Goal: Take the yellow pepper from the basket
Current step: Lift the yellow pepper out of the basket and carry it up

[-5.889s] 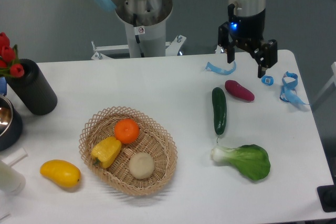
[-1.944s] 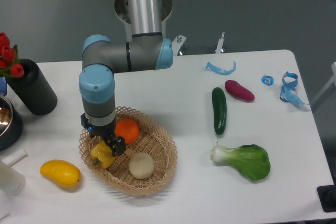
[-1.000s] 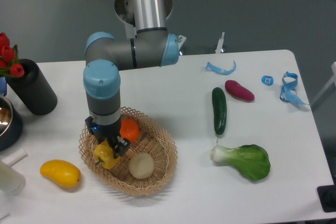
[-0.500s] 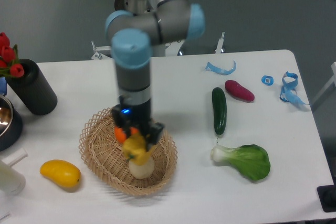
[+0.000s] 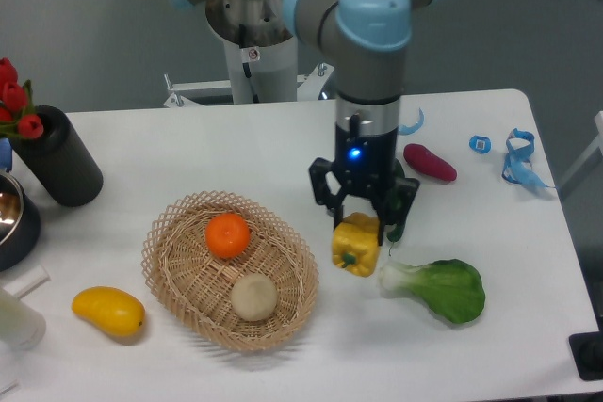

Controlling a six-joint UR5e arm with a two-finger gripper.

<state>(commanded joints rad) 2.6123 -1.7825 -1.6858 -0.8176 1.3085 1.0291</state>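
Gripper [image 5: 362,217] clasps the yellow pepper [image 5: 355,245], now carried clear of the basket [image 5: 287,281] where it sat a second ago, hanging beside the bok choy [image 5: 443,288]; the pick looks essentially complete.

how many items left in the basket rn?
2. An orange sits toward the back left of the basket, and a pale round item lies front centre. The yellow pepper is outside it, held in the gripper. Nothing looks hidden.
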